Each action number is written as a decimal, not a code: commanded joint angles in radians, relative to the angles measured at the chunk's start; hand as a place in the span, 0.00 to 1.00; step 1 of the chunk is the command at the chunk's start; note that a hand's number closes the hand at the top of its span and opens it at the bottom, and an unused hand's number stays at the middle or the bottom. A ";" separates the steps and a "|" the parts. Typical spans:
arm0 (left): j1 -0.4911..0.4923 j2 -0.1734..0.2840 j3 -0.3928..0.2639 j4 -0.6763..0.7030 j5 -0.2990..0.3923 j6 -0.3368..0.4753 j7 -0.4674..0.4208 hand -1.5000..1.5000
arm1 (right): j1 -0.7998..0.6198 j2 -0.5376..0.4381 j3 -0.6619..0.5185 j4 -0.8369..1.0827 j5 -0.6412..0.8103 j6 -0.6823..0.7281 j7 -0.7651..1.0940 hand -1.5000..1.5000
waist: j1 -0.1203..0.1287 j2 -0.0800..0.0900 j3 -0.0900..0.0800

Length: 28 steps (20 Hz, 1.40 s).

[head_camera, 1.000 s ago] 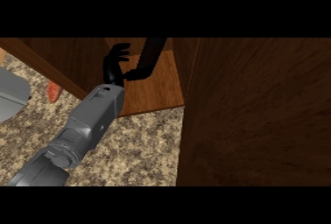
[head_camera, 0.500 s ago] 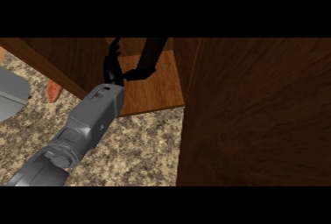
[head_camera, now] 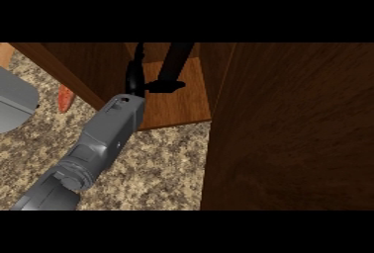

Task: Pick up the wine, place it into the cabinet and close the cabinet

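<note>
The wine bottle (head_camera: 175, 62) is dark, nearly black, and stands about upright on the wooden floor of the cabinet (head_camera: 171, 106), toward its far side. Its top runs out of view. The cabinet is brown wood and open, its door (head_camera: 292, 128) swung out on the right.

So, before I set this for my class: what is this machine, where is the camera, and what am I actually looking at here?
This single picture looks steeply down from the robot's head. The grey forearm ends in a black hand that reaches into a wooden cabinet, whose door is open at the right. The dark wine bottle stands on the shelf. The fingers look spread beside it, not wrapped round it. Below lies a speckled counter, with something orange at the left.
</note>
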 commanded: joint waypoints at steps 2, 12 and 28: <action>-0.015 0.081 0.011 -0.061 0.006 -0.211 -0.054 0.00 | 0.020 -0.002 -0.009 -0.044 -0.002 -0.020 0.029 0.00 | 0.042 -0.028 0.008; 0.048 0.005 0.103 -0.163 0.080 -0.498 -0.182 0.00 | -0.003 -0.046 -0.058 -0.067 0.022 -0.080 0.098 0.00 | 0.119 -0.057 0.010; 0.222 -0.076 -0.102 -0.775 0.017 -0.247 0.101 0.00 | 0.006 -0.064 -0.015 -0.068 0.042 -0.101 0.119 0.00 | 0.164 -0.078 0.012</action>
